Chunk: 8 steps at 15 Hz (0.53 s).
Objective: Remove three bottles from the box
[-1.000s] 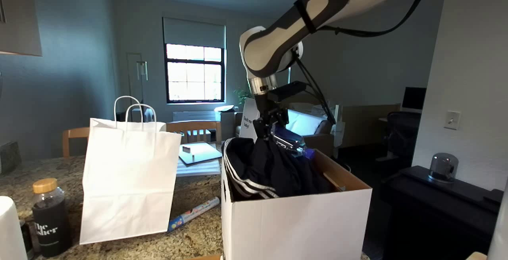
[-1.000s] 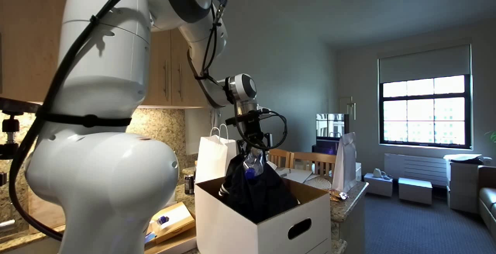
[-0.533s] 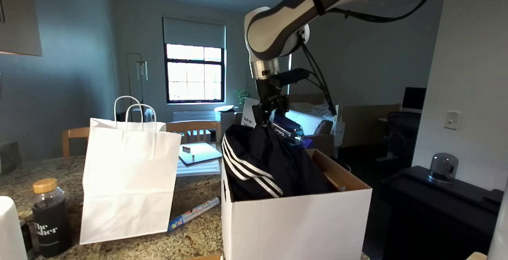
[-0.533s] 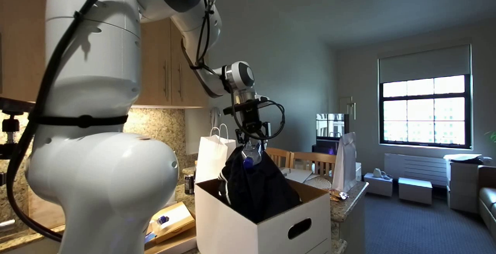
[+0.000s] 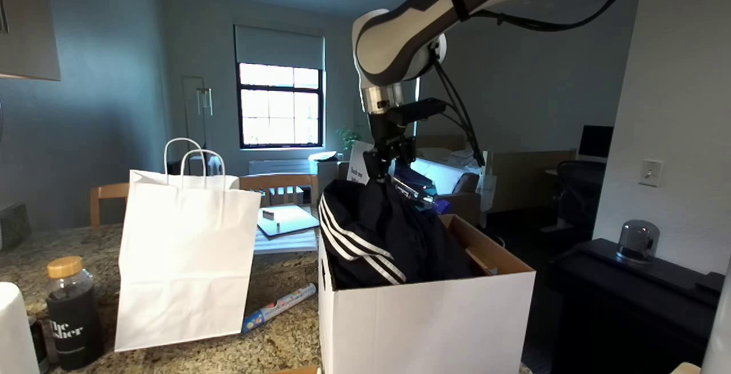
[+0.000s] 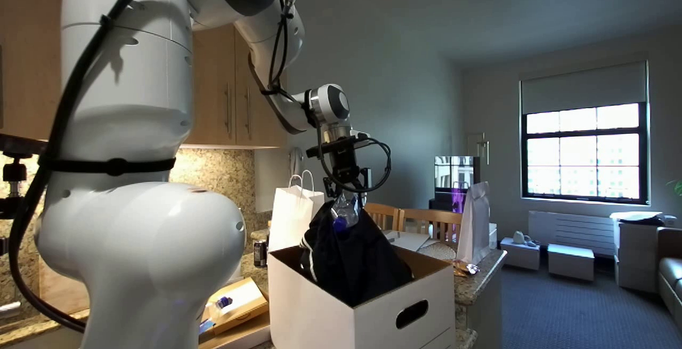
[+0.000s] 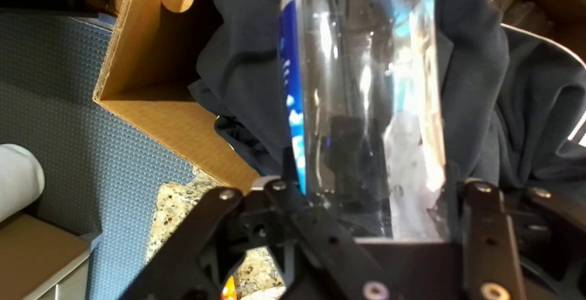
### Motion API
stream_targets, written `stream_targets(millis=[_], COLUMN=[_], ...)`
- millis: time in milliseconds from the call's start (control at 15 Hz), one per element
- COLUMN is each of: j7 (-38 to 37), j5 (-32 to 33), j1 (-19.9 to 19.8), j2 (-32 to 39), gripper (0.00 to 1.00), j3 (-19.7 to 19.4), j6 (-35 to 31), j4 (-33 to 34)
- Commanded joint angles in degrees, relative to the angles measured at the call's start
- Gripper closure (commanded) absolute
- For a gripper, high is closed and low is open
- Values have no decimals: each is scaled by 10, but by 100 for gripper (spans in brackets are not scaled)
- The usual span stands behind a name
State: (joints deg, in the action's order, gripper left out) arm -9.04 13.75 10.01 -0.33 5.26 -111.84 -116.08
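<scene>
White on the outside, the cardboard box (image 5: 425, 322) stands near a paper bag (image 5: 188, 265) in an exterior view; striped black cloth (image 5: 417, 248) pokes up from the box to the jaws. In an exterior view, a clear plastic bottle (image 6: 349, 211) slants above the box, blue cap (image 6: 339, 225) low. In the wrist view, the jaws hold the bottle by both sides.

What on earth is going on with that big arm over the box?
A robot arm is at work; the job is to take three bottles out of the white box. Right now its hand is closed around a blue-capped bottle, held up over the open box and not yet set down. Some dark cloth rises from the box toward the hand, perhaps caught along with it.
</scene>
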Motion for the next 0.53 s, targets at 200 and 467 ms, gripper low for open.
stream_targets(millis=[200,467], j7=[5,22], j5=[-15,-43], j1=[-10,-7], j2=[23,53], gripper=[65,65], j3=[8,11], j6=[51,5], j4=[33,51])
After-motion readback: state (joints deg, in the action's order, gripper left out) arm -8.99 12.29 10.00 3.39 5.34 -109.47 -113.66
